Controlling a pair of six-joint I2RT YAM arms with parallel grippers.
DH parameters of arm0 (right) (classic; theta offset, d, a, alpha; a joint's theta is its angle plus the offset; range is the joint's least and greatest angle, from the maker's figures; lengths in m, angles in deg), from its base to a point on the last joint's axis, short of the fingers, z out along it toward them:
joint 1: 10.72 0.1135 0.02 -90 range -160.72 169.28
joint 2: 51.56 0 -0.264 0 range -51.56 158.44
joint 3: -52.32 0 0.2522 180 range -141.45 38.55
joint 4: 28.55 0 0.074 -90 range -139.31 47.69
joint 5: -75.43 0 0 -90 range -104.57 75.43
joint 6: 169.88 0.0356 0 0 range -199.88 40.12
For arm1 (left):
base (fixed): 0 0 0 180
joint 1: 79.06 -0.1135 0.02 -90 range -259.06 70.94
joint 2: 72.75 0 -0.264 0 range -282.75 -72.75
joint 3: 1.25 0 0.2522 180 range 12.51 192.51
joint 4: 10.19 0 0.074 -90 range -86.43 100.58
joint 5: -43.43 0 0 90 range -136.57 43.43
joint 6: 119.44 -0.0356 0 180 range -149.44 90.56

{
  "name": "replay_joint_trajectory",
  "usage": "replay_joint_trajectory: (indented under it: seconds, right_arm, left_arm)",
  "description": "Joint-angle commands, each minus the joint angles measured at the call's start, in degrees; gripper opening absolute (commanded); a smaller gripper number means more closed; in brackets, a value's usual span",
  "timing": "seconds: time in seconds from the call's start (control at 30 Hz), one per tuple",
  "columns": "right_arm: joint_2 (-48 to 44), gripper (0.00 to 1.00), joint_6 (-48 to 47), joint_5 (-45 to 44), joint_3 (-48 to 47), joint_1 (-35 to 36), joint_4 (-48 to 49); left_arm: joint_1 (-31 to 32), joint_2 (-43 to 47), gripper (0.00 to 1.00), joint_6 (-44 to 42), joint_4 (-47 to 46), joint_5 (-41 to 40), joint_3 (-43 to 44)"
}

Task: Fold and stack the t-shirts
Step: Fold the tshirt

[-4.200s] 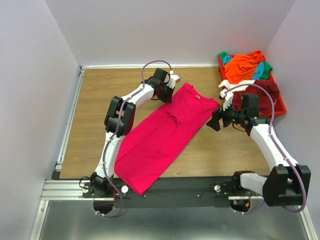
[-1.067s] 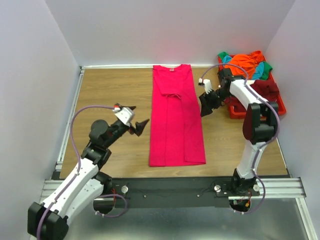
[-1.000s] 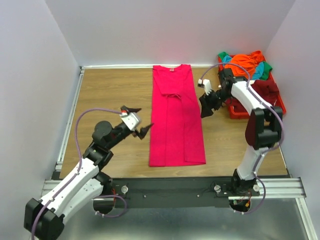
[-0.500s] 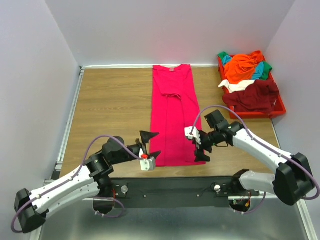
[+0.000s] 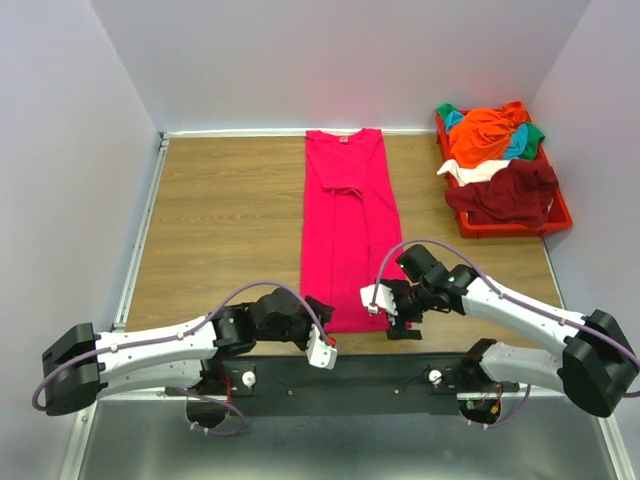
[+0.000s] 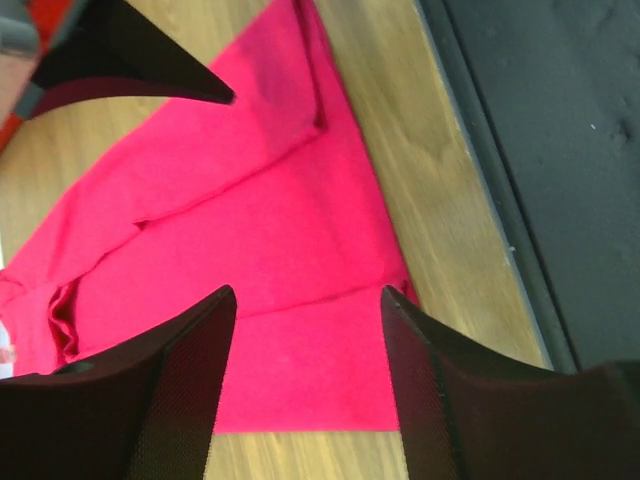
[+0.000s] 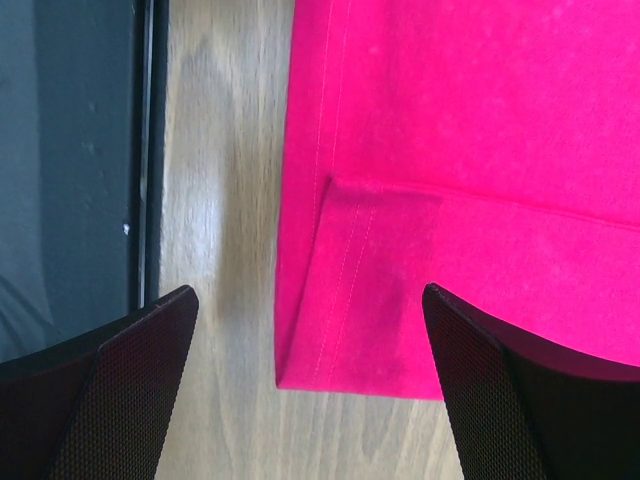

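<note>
— If the near hem is pinched from here, what could be got wrong?

— Only the top layer might be caught. The plain magenta cloth t-shirt (image 5: 345,230) is folded lengthwise into a narrow strip, and a tucked-in flap (image 7: 380,290) is seen at its near right corner; were one layer lifted alone, the strip would be opened out. A skewed fold would also be caused by corners raised unevenly.

— How are the arms posed?

— Both are stretched low along the near edge of the wooden table (image 5: 220,210). The left gripper (image 6: 305,295) is held over the hem's left corner, the right gripper (image 7: 308,292) over its right corner; each is spread wide with nothing grasped.

— Where is the shirt laid?

— Down the middle, from just short of the near edge to the far edge. Orange, teal, green and dark maroon shirts (image 5: 485,135) are heaped in the red plastic bin (image 5: 510,229) at the far right corner.
</note>
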Motion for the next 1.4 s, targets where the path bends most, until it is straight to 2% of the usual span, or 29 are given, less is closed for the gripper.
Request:
replay_joint_trajectory:
  seconds: [0.0, 0.1, 0.37, 0.5, 0.6, 0.8, 0.87, 0.9, 0.97, 1.03, 1.1, 1.2, 1.23, 1.37]
  right_arm:
    - [-0.3, 1.00, -2.7, -4.7, 0.1, 1.4, 0.1]
    - [-0.2, 1.00, -4.1, -7.0, 0.7, 1.3, 0.7]
    - [0.7, 0.98, -5.9, -11.2, 4.2, 1.4, 4.0]
    - [2.9, 0.90, -4.3, -12.0, 3.7, 2.2, 5.5]
    - [4.6, 0.80, -3.4, -12.5, 2.8, 2.6, 6.1]
    - [3.6, 0.73, -2.7, -13.6, 3.2, 2.7, 6.7]
    - [2.3, 0.67, -2.5, -14.2, 3.6, 2.6, 6.7]
    - [2.0, 0.59, -2.5, -14.4, 3.8, 2.7, 6.7]
    - [1.5, 0.49, -2.5, -14.8, 3.9, 2.7, 6.7]
    - [1.3, 0.45, -2.0, -14.9, 3.8, 2.7, 6.7]
    - [1.1, 0.41, -2.1, -15.0, 3.9, 2.7, 6.7]
    - [1.0, 0.28, -2.0, -14.8, 3.6, 2.7, 6.7]
    - [1.1, 0.20, -2.0, -14.8, 3.4, 2.7, 6.6]
    - [1.0, 0.04, -1.6, -14.6, 3.2, 2.7, 6.7]
  left_arm:
    - [2.0, -2.9, 0.64, -2.0, 1.0, -3.8, -0.9]
    - [2.5, -4.2, 0.60, -3.6, 1.0, -7.2, -1.4]
    - [2.6, -7.3, 0.62, -6.4, 5.4, -9.4, -0.7]
    - [2.6, -13.5, 0.62, -7.1, 6.8, -8.7, 2.1]
    - [2.5, -18.6, 0.63, -6.5, 7.2, -8.2, 4.4]
    - [2.5, -25.5, 0.64, -5.2, 7.9, -5.9, 6.9]
    - [2.6, -25.9, 0.59, -4.4, 7.5, -5.8, 7.0]
    - [2.5, -25.9, 0.47, -4.2, 7.5, -5.6, 7.0]
    - [2.5, -25.4, 0.32, -3.7, 7.2, -6.0, 6.8]
    - [2.5, -24.8, 0.19, -3.5, 6.7, -6.4, 6.3]
    - [2.5, -23.6, 0.14, -3.4, 6.9, -6.9, 6.1]
    - [2.5, -21.3, 0.05, -3.9, 7.5, -7.4, 5.8]
    - [2.5, -20.7, 0.03, -4.2, 7.7, -7.4, 5.4]
    - [2.5, -17.0, 0.00, -4.7, 7.3, -8.0, 4.0]
